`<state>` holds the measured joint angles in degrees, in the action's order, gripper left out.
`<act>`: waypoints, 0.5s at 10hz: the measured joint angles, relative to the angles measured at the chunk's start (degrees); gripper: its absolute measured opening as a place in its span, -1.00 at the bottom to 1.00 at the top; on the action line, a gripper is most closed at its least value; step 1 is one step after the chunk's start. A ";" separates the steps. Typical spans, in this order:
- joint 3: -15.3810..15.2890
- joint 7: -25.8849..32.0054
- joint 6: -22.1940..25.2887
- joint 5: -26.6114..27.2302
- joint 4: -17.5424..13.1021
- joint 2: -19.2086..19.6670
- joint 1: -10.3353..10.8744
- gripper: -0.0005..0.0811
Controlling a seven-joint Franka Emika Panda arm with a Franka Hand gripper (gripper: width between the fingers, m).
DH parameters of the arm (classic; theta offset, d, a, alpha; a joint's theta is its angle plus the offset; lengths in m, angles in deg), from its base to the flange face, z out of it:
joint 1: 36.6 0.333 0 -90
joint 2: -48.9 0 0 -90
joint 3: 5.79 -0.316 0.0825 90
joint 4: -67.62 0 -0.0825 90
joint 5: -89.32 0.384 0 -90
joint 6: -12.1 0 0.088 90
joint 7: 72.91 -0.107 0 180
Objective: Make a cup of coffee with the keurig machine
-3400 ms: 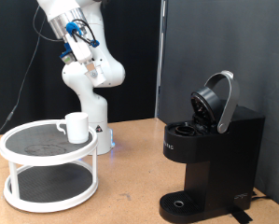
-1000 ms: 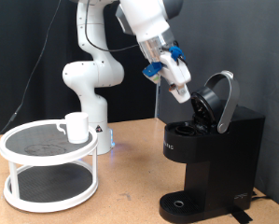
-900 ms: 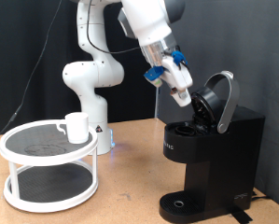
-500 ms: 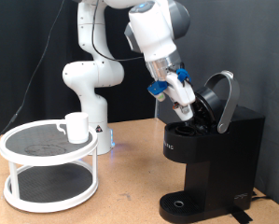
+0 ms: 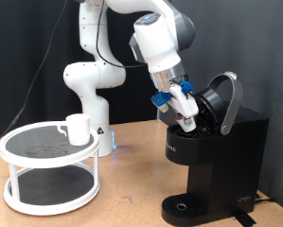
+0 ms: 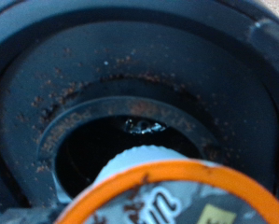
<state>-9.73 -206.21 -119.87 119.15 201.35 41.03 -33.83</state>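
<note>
One two-finger gripper (image 5: 190, 117) has come down from above into the open mouth of the black boxy keurig machine (image 5: 212, 156), clamped on an orange-rimmed coffee pod (image 6: 167, 194) just over the chamber; the small white ceramic cup (image 5: 77, 129) waits on the round white shelf stand (image 5: 50, 166)

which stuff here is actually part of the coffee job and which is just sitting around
Part of the job:
gripper, at the open keurig machine
coffee pod, at the gripper, over the pod chamber
cup

Just around:
two-tier white stand under the cup
black backdrop
</note>
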 joint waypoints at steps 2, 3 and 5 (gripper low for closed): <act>0.05 0.00 -0.10 0.00 0.00 0.23 -0.05 -0.08; 0.07 0.00 -0.11 0.00 0.04 0.32 -0.06 -0.08; 0.09 0.00 -0.11 0.00 0.11 0.44 -0.06 0.55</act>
<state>-9.64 -206.21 -119.99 119.15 201.45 41.48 -33.89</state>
